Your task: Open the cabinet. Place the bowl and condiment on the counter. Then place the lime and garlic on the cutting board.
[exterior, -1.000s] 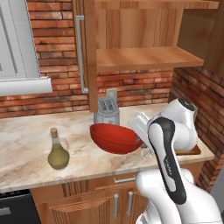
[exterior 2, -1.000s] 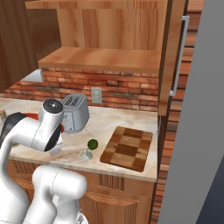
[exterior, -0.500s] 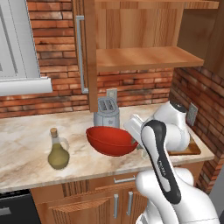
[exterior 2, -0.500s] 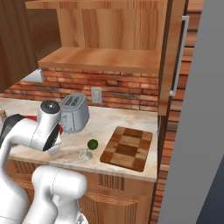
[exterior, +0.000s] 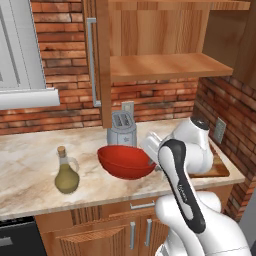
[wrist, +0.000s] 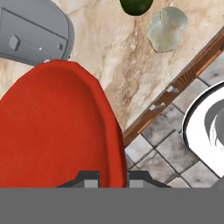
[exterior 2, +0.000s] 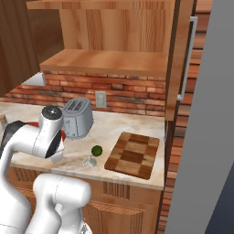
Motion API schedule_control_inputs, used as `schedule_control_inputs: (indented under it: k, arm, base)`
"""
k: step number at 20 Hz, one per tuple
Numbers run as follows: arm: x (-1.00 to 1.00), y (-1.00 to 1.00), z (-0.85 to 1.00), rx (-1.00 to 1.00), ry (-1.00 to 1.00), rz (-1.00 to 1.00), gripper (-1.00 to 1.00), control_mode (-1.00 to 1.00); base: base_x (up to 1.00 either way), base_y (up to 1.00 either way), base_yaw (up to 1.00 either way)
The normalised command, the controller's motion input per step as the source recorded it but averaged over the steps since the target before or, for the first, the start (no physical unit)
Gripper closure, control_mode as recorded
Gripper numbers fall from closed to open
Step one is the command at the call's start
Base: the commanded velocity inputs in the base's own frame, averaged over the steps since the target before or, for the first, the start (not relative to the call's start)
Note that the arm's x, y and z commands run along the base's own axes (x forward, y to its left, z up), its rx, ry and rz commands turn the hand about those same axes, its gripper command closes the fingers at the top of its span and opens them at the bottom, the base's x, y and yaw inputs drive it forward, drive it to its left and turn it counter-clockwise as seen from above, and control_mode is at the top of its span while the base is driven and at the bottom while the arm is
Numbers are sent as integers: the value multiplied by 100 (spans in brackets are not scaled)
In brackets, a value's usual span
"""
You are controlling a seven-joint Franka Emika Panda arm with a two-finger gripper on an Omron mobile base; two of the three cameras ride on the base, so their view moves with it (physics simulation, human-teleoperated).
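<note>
Gripper is pinched on the rim of the red bowl at the bottom centre of the hand view, bowl body spreading up-left from the jaws. Counter lies beyond the rim toward frame top (lime and garlic upper right), but set-down likely goes away from them.
</note>
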Motion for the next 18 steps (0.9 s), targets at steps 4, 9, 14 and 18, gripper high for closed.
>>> schedule_control_inputs:
  k: [4,9,14,18]
  arm:
    - [5,7,-30,0,-4,0,100,-100]
    - [11,12,-34,-1,-5,0,100,-100]
    - [14,8,-28,0,-5,0,100,-100]
    - [11,8,-29,-2,-3,0,100,-100]
  base:
    - [0,0,0]
    - [0,0,0]
    - [0,0,0]
    - [0,0,0]
